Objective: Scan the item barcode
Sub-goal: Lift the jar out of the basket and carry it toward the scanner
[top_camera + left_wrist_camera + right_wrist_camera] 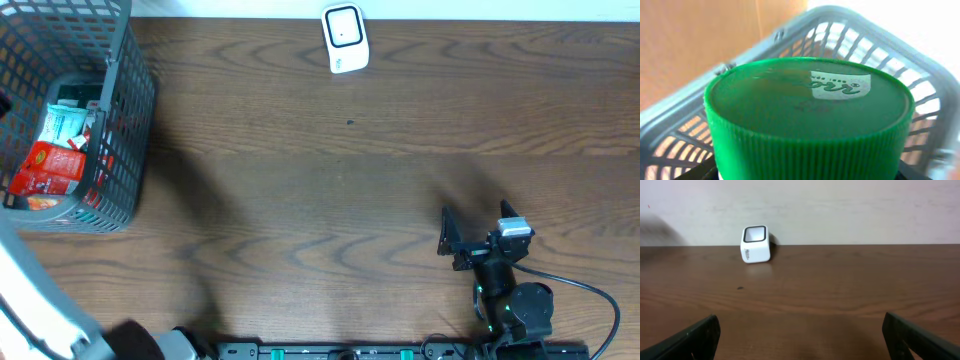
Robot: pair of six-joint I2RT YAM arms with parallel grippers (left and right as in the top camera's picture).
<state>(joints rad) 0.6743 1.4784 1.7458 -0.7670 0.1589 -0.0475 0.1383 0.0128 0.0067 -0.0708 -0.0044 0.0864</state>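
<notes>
1. One right arm [510, 290] sits nearest, at the front edge of the bench [330, 180]. The right jaws stand wide apart, empty, aimed at the far side.
2. One left arm [25, 285] shows at the front left corner. The left jaws are clamped on the green-lidded item.
3. One green lid [810, 107] fills the left wrist view, with basket mesh behind and around it. Its flat top faces up in the view, seen at a slant, so its axis runs mostly up and down the picture. The body below is hidden.
4. One grey basket [125, 120] at far left holds one red packet [45, 165] and one white packet [62, 125].
5. One white scanner [345, 38] stands at the far edge, window tilted upward.
</notes>
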